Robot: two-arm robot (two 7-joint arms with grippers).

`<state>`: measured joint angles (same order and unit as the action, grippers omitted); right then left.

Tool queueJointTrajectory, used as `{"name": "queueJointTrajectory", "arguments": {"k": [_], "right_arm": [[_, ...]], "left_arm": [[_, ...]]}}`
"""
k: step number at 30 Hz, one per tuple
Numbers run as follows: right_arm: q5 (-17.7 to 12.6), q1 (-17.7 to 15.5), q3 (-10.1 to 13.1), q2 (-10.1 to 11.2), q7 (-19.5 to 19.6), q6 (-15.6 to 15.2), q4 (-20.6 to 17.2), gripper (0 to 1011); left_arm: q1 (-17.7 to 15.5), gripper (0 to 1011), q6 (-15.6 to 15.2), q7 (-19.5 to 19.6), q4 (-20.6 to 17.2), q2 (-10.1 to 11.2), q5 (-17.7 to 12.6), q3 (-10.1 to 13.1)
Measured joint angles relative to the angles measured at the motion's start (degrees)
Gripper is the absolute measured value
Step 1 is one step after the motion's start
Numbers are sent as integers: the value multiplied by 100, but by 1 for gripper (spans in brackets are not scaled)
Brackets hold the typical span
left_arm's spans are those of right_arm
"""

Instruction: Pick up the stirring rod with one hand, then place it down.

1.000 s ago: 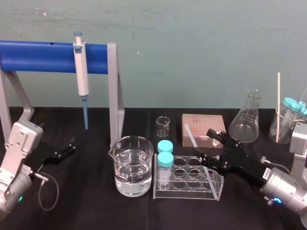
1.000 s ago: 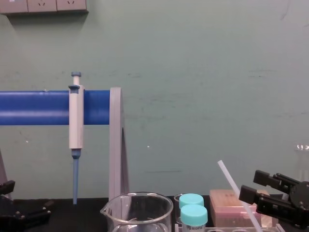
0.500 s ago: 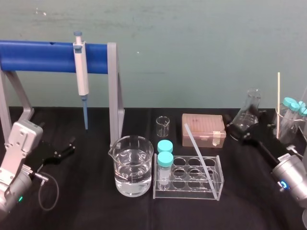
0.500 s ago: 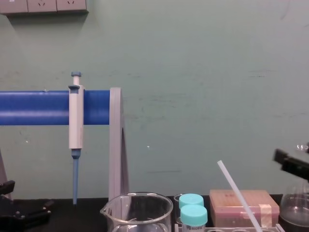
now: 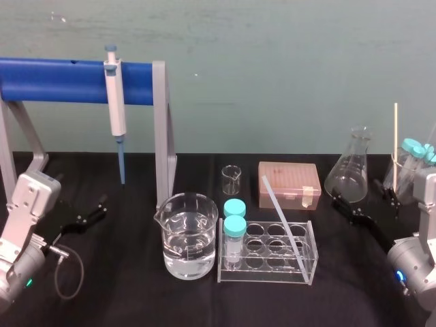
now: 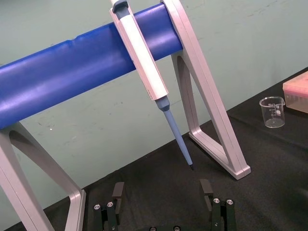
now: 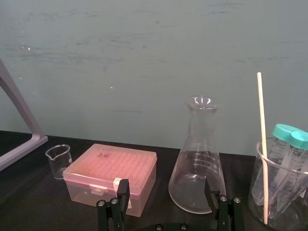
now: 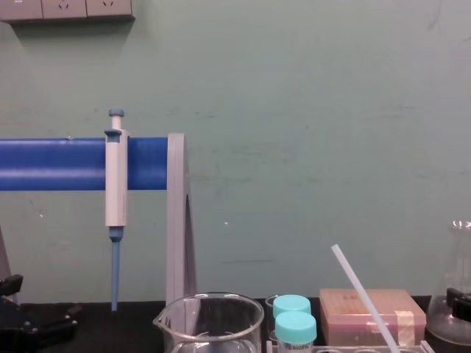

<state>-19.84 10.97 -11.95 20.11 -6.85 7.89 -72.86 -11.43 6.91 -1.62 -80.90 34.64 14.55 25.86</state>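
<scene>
Find the stirring rod (image 5: 281, 212) leaning in the tube rack (image 5: 267, 271), lower end down in a cell on the rack's right side, upper end slanting up and back over its rear edge. Note the right gripper (image 7: 166, 183) well to the right of the rack, fingers spread wide and holding nothing, and the left gripper (image 6: 162, 184) far off to the rack's left, likewise agape and idle. Cannot tell for sure whether a pick is pending or the put-down is done — probably the latter. For any fresh grasp, come in from the rack's right, close on the free upper stretch, and lift along the slant so as not to lever the rack or nudge the cyan-capped vials (image 5: 234, 216) in its left cells. Mind the black cloth (image 5: 136, 300) under the rack and the plain green wall (image 5: 272, 54) behind it.
</scene>
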Motion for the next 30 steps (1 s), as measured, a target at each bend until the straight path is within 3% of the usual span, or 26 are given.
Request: {"name": "queueJointTrajectory", "arguments": {"k": [30], "right_arm": [[-31,17,-8,8,-25,137,6,1000]], "left_arm": [[0,1000,0,0,0,0,0,0]]}}
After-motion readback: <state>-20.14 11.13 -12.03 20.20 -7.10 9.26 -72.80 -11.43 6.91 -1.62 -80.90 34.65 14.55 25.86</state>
